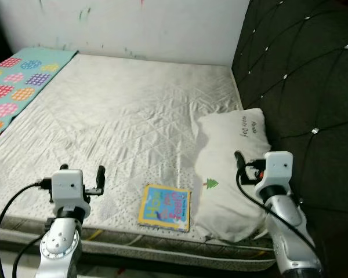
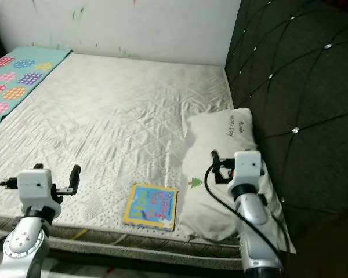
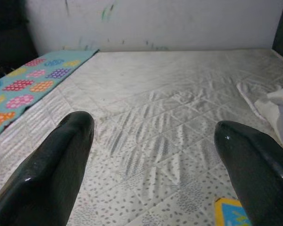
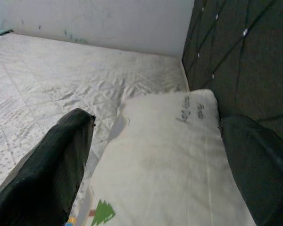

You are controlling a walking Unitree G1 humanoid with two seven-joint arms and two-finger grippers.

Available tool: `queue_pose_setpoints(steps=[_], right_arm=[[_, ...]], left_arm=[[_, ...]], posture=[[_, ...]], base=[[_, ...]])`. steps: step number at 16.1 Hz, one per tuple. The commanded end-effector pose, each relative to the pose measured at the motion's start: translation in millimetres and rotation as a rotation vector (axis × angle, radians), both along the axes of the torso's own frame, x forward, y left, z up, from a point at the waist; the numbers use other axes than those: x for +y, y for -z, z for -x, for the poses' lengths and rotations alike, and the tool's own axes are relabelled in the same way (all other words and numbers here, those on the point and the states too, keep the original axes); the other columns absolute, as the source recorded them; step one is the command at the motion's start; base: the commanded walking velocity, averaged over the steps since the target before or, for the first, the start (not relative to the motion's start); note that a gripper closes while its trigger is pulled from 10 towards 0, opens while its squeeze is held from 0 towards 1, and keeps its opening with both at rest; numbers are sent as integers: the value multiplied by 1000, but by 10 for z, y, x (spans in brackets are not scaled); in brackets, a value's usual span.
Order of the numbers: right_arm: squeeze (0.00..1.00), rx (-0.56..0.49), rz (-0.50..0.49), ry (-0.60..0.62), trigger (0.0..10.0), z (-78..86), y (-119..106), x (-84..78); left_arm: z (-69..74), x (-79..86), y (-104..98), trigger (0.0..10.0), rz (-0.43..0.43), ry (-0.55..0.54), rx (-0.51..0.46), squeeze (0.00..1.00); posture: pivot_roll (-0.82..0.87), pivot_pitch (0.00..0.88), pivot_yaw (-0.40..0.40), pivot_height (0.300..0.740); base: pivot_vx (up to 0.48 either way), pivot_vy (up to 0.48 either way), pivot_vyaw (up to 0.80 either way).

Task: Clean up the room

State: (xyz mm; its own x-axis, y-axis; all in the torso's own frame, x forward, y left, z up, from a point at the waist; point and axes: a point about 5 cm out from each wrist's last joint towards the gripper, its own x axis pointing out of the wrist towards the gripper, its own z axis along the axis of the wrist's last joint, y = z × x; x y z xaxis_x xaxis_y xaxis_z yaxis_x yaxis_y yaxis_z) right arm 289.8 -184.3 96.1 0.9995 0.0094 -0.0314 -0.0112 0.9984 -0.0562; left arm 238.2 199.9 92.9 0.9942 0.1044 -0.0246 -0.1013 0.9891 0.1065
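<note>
Left eye view: a bed (image 1: 122, 110) with a quilted white cover against a dark tufted headboard (image 1: 301, 75). A white pillow (image 1: 232, 168) lies by the headboard. Just beside it, near the bed's front edge, lies a colourful book (image 1: 165, 207). A patterned teal blanket (image 1: 17, 81) covers the far left side. The left claw (image 3: 153, 155) hovers spread above the cover; the right claw (image 4: 155, 155) hovers spread above the pillow.

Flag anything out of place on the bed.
A colourful book lies loose near the mattress's front edge, beside the white pillow. The wall carries green scribble marks. Both grippers hover open, empty.
</note>
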Motion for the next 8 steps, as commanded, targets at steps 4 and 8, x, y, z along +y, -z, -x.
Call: queue_pose_setpoints(steps=[4, 8], right_arm=[[0, -18, -21, -20, 10000, -36, -62, 29], [0, -16, -42, -24, 10000, -22, -63, 64]], left_arm=[[-59, -72, 14, 10000, 83, 33, 18, 0], [-59, -59, 20, 10000, 120, 14, 16, 0]], posture=[[-79, 7, -42, 740], [-83, 16, -36, 740]], base=[[0, 0, -784], [0, 0, 0]])
